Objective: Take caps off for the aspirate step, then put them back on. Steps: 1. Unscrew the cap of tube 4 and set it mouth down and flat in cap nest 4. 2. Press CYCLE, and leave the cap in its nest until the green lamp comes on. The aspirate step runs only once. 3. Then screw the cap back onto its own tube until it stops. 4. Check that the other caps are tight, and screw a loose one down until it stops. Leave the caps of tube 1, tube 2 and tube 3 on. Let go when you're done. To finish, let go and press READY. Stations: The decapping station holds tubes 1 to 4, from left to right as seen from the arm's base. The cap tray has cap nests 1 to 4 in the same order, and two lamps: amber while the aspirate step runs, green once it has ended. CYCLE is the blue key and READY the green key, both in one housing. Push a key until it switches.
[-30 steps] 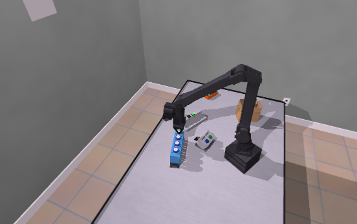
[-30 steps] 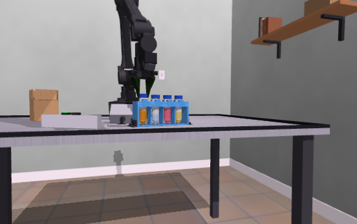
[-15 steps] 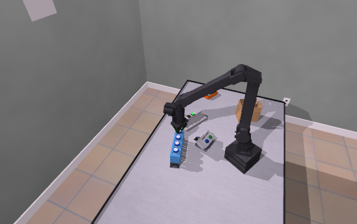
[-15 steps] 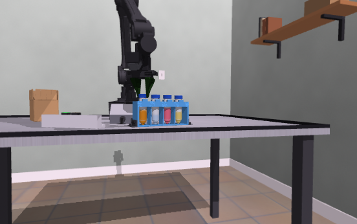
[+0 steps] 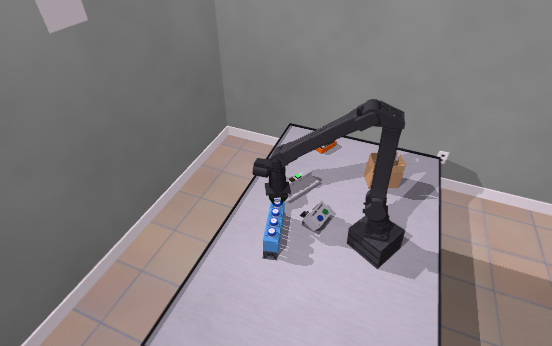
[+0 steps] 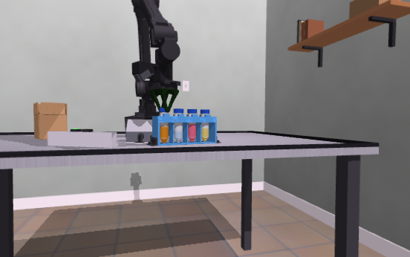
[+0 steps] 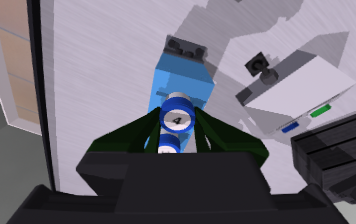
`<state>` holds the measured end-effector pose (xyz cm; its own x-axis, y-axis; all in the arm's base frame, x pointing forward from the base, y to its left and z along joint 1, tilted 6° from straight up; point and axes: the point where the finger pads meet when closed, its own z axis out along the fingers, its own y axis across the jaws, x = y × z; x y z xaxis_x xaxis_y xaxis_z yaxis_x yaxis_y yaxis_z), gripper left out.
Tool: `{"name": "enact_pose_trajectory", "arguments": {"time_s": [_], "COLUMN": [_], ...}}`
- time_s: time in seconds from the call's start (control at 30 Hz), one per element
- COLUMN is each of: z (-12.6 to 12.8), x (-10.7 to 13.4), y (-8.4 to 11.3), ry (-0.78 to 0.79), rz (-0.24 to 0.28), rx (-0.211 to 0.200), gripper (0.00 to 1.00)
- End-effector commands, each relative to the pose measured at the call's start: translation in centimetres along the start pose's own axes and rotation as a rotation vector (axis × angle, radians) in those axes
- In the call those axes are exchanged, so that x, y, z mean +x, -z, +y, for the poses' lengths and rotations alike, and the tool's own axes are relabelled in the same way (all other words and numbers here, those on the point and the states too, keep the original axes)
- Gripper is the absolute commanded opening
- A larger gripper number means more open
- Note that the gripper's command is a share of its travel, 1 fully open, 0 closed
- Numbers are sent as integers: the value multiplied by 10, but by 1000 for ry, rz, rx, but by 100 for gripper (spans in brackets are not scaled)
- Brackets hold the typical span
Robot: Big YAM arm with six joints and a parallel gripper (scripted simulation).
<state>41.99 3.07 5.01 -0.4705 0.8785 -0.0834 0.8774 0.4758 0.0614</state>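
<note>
Black parallel gripper with dark green fingers [image 5: 278, 200] [image 6: 165, 111]: closed on the round blue cap with white top marked 4 [image 5: 277, 202] [image 6: 162, 110] [image 7: 177, 116]. Cap sits over tube 4, the orange-filled clear tube [image 6: 164, 133], at one end of the blue decapping station [image 5: 270, 245] [image 6: 214, 130] [image 7: 185, 75]. Green lamp [image 5: 298, 176] glows (amber one dark). Three other blue caps top their tubes.

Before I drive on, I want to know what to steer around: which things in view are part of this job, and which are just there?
Part of the job:
- gripper
- capped tubes in the blue rack
- cap tray
- key housing

Just there:
- cardboard box
- orange item
- wall shelf
</note>
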Motion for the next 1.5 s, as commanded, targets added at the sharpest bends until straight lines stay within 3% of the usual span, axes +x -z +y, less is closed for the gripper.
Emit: {"name": "enact_pose_trajectory", "arguments": {"time_s": [0.0,0.23,0.43,0.47,0.53,0.57,0.97,1.0,1.13,1.17,1.2,1.23,1.27,1.3,1.33,1.37,1.4,1.43,1.47], "z": [-3,-3,-3,9,9,9,9,-4,-3,9,-3,9,-3,9,-3,9,-3,9,9], "x": [-5,-5,-5,-6,-6,-6,-6,-5,-4,-6,-4,-6,-4,-6,-4,-6,-4,-6,-6], "y": [-6,-6,-6,7,7,7,7,-3,-3,8,-3,8,-3,8,-3,8,-3,8,8], "ry": [-279,-578,-594,-575,-575,-575,-575,-488,-168,-158,-81,-75,6,9,91,92,177,175,175], "rz": [-8,-9,-10,-9,-9,-9,-9,-9,-4,-14,-2,-15,-2,-16,-2,-17,-1,-18,-18], "rx": [7,6,6,-25,-25,-25,-25,6,5,-23,5,-22,5,-22,5,-21,5,-21,-21], "gripper": [0,0,0,0,0,49,49,49,49,49,49,49,49,49,49,49,49,49,49]}}
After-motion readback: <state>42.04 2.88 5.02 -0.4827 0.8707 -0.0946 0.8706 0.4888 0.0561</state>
